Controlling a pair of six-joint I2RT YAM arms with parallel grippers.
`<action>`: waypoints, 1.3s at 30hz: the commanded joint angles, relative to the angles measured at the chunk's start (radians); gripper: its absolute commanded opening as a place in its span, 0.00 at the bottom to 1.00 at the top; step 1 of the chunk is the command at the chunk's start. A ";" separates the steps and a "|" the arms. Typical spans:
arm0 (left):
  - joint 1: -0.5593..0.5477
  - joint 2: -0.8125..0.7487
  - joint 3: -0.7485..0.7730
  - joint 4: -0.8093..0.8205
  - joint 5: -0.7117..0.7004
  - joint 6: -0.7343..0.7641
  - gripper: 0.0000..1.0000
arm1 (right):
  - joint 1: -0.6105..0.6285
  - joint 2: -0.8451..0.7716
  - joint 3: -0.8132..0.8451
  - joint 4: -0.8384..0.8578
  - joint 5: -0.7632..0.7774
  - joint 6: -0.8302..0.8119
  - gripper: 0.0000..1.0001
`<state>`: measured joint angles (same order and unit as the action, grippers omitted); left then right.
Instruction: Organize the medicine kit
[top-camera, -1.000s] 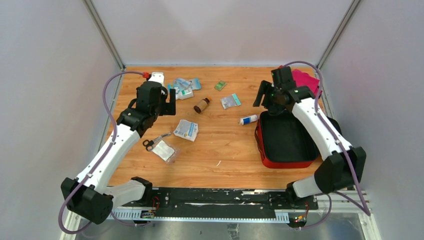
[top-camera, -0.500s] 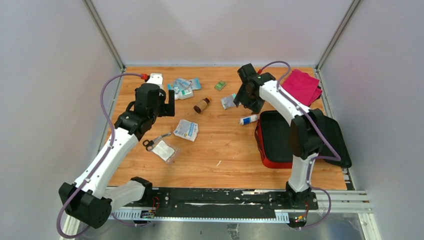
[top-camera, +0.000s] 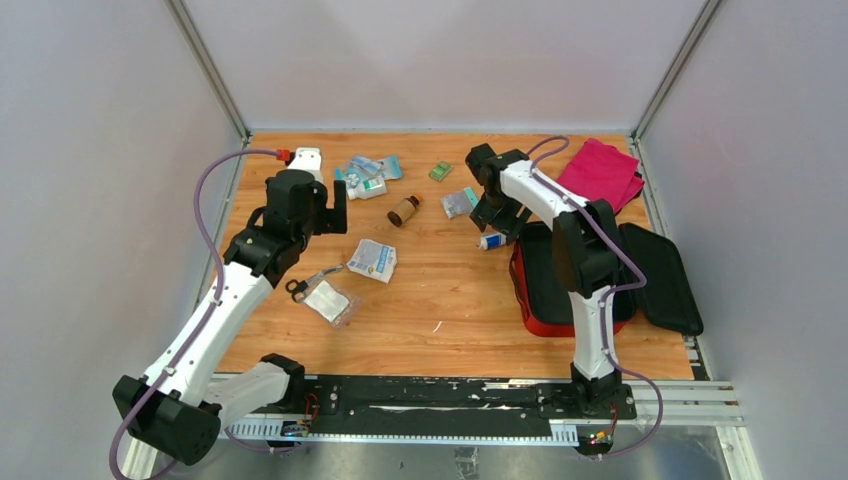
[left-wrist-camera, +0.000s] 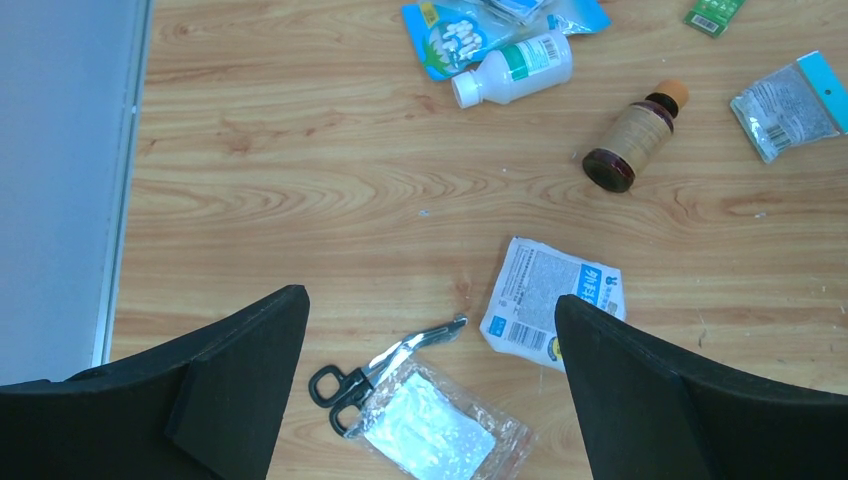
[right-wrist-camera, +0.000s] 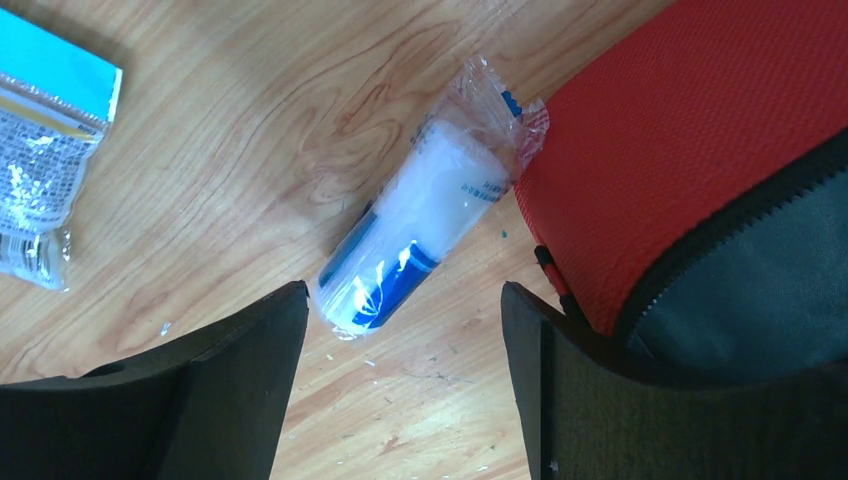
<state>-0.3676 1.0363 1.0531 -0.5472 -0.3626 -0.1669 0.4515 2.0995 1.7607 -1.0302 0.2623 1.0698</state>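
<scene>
Red soft zip medicine kit (top-camera: 555, 328) lies unzipped at right, plastic-wrapped white-and-blue tube (right-wrist-camera: 420, 230) just beside it; left gripper (left-wrist-camera: 430, 305) and right gripper (right-wrist-camera: 403, 330) gape wide, empty.

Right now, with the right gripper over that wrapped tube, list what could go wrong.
The right gripper hangs open over the wrapped tube, whose end lies against the medicine kit; a jaw may snag the red wall and shove the case. Its loose wrapper may get pinched alone, letting the tube slip.

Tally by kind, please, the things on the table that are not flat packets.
Bottles: 2 (white bottle, brown bottle)
Wrapped tube: 1
Scissors: 1
Magenta cloth: 1
Medicine kit: 1
Small green box: 1
Total: 7
</scene>
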 joint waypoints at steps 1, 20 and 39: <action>0.009 -0.009 -0.012 0.016 0.008 0.017 1.00 | -0.025 0.036 0.028 -0.030 0.010 0.043 0.75; 0.009 -0.002 -0.014 0.021 0.019 0.015 1.00 | -0.050 0.088 -0.041 0.131 -0.126 -0.058 0.47; 0.009 0.008 -0.012 0.019 0.016 0.017 1.00 | -0.015 -0.069 0.031 0.249 -0.366 -0.685 0.01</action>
<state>-0.3676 1.0389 1.0523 -0.5465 -0.3546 -0.1661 0.4164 2.1464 1.7607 -0.7853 -0.0349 0.5922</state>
